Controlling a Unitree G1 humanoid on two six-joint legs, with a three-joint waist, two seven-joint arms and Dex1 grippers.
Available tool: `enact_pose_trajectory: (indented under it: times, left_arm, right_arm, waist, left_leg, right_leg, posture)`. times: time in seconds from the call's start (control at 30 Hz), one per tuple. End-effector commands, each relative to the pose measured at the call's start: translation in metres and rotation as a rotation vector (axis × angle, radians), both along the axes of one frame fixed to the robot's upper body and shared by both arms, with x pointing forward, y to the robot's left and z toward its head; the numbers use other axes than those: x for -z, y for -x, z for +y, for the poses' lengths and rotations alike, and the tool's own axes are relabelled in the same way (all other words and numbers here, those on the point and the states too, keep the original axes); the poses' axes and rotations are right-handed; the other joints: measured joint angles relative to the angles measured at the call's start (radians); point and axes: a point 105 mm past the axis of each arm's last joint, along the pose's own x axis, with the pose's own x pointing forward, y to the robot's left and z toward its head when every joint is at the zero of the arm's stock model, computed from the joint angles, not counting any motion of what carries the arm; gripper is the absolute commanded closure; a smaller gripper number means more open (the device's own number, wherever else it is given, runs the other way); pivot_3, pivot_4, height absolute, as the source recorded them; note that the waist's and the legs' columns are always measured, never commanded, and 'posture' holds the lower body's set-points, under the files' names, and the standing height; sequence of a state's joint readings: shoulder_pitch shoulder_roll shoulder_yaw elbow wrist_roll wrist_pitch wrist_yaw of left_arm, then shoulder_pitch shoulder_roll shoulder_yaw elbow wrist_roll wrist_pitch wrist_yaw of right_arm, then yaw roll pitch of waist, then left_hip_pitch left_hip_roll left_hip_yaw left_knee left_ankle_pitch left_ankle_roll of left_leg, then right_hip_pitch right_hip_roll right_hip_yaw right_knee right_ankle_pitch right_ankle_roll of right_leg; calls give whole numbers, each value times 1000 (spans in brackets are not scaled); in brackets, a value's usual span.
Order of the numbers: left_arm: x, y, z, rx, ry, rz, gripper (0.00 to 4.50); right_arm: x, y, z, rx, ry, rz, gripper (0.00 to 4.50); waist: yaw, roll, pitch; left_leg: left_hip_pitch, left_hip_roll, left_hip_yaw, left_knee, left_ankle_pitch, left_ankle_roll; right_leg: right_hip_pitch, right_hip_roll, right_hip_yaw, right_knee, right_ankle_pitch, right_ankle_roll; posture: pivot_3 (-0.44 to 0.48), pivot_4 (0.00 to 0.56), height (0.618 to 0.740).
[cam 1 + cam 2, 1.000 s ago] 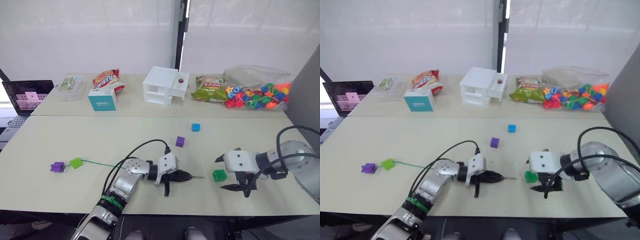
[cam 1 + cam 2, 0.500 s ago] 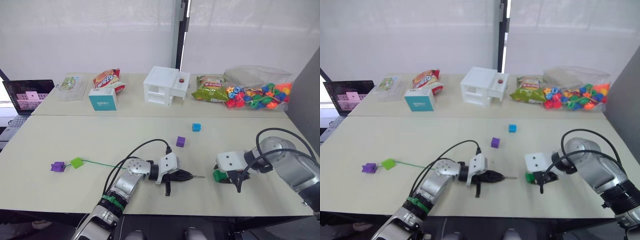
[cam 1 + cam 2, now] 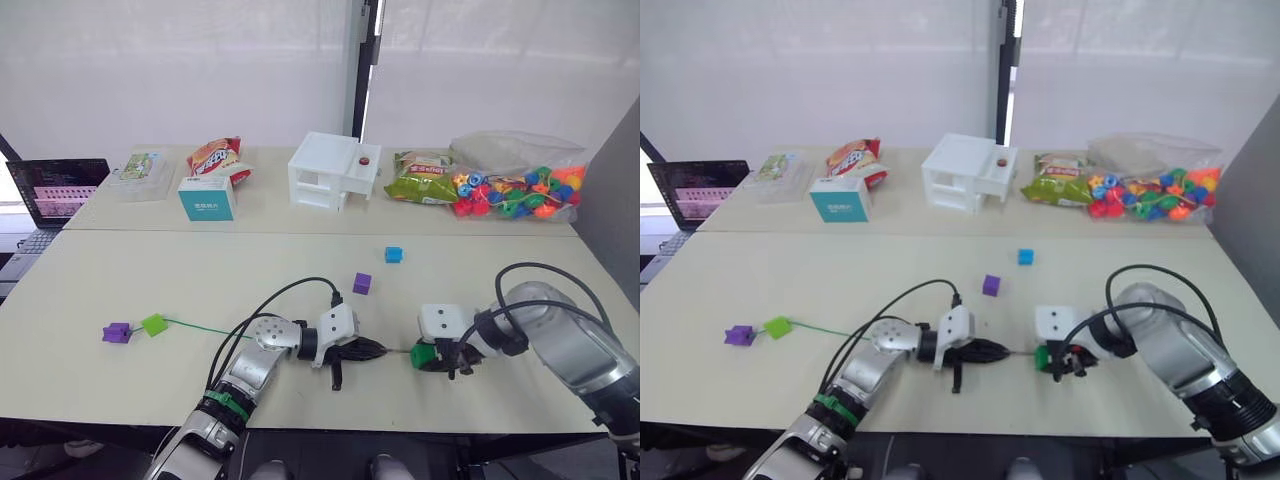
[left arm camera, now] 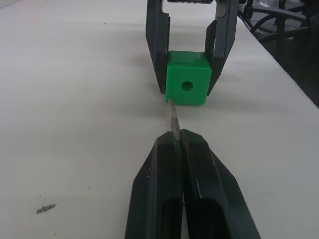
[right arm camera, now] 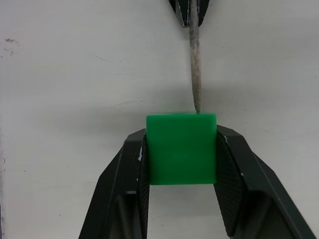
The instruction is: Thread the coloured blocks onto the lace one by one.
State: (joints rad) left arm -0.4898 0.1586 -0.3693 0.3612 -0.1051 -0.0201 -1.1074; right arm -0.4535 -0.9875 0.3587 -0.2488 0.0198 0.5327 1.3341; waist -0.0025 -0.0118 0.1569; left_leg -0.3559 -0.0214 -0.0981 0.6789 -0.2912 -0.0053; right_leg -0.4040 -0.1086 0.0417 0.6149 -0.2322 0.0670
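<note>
Left wrist view shows you the change: the right gripper [image 3: 437, 357] has carried the darker green block [image 4: 187, 83] up to the lace [image 4: 173, 117] tip, which the left gripper [image 4: 180, 144] pinches; tip touches beside the hole, not yet in; you count five blocks: two threaded, two loose.

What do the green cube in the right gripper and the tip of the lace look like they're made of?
Green cube: likely moulded plastic, with a smooth, slightly glossy, even colour, crisp edges and a clean round hole. Lace tip: a stiff, straight, dull greyish stub with a rough, mottled surface, perhaps glue-hardened or wrapped cord; hard to tell which.
</note>
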Motion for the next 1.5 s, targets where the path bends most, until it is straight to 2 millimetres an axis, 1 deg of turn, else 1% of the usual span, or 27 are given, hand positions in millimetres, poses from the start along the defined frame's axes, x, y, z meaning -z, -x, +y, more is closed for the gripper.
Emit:
enact_pose_trajectory:
  times: [0.03, 0.3, 0.5, 0.97, 1.33, 1.5]
  left_arm:
    - [-5, 5, -8, 24, 28, -5, 4500]
    - [-4, 6, -8, 35, 22, -9, 4500]
    - [-5, 6, -5, 27, 31, 6, 4500]
    - [-7, 12, -7, 56, 29, 39, 4500]
    - [-14, 12, -4, 46, 48, 37, 4500]
    - [-18, 10, 0, 21, 61, 38, 4500]
  right_arm:
    - [-5, 2, 8, -4, -32, -20, 3313]
    - [-2, 0, 0, 82, -6, 0, 3313]
    - [-2, -1, 7, 80, -32, -5, 3313]
    - [8, -1, 5, 96, -28, 4, 3313]
    - [12, 0, 6, 96, -29, 13, 3313]
    - [15, 2, 6, 92, -27, 20, 3313]
  waist:
    - [0, 0, 0]
    - [0, 0, 0]
    - [-1, 0, 0]
    - [-7, 0, 0]
    - [-10, -1, 0]
    - [-11, -1, 0]
  left_leg:
    - [0, 0, 0, 0, 0, 0]
    - [0, 0, 0, 0, 0, 0]
    - [0, 0, 0, 0, 0, 0]
    - [1, 0, 0, 0, 0, 0]
    - [1, 0, 0, 0, 0, 0]
    - [2, 0, 0, 0, 0, 0]
  right_leg:
    - [0, 0, 0, 0, 0, 0]
    - [0, 0, 0, 0, 0, 0]
    - [0, 0, 0, 0, 0, 0]
    - [1, 0, 0, 0, 0, 0]
    - [1, 0, 0, 0, 0, 0]
    - [1, 0, 0, 0, 0, 0]
  posture:
    - [0, 150, 740]
    - [0, 150, 740]
    - [0, 150, 740]
    - [0, 150, 740]
    - [0, 150, 740]
    - [0, 150, 740]
